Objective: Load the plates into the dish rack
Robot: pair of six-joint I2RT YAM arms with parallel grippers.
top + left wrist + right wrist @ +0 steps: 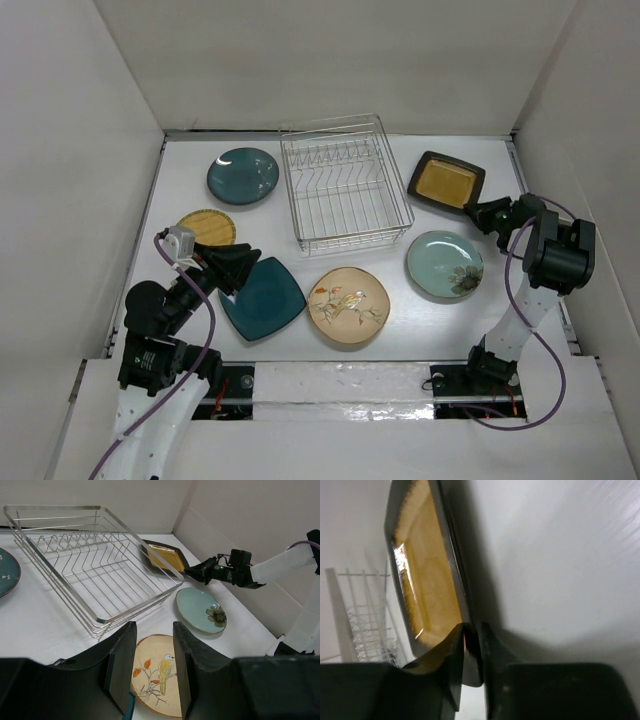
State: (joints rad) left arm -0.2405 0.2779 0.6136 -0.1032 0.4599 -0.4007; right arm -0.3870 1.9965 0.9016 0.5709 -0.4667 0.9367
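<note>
Right gripper point(471, 632) tight on the amber plate point(427, 580), rim between the jaws; left gripper point(153, 640) agape, bird plate point(156, 674) just beyond.

Robot lab cell: white panel walls point(330, 60) enclosing white desk point(420, 330); left arm point(160, 310), right arm point(555, 255) bolted at desk's near edge.

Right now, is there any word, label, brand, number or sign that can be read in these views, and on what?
None can be read.
Small pale marks on the left arm's base: too small to read.
The beige plate and pale green plate carry only painted pictures, no lettering.
</note>
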